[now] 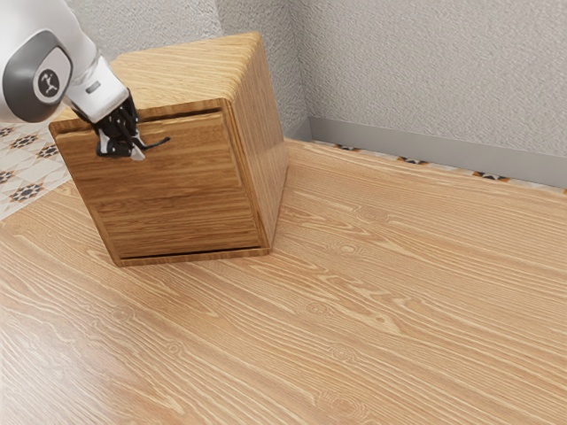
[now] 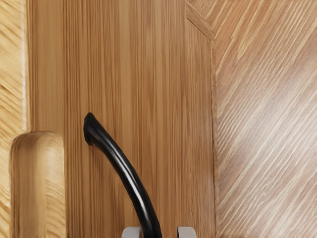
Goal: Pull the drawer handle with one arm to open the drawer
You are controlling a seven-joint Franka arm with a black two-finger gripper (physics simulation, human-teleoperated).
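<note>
A wooden cabinet (image 1: 252, 115) stands on the wooden floor, with its drawer front (image 1: 177, 190) facing the camera. Dark seams run along the top and bottom of the drawer front, which sits about flush with the cabinet. Across its upper part runs a black curved drawer handle (image 1: 158, 142) (image 2: 119, 168). My gripper (image 1: 126, 144) (image 2: 158, 233) hangs at the handle's middle. In the wrist view the handle passes between the two grey pads (image 2: 131, 232), close against one and with a gap to the other. The gripper is open around the handle.
A grey textured wall (image 1: 425, 71) with a baseboard runs behind the cabinet. A patterned tile floor (image 1: 22, 168) lies at the exterior view's left. Wooden floor (image 1: 372, 301) spreads in front of the drawer and toward the exterior view's right.
</note>
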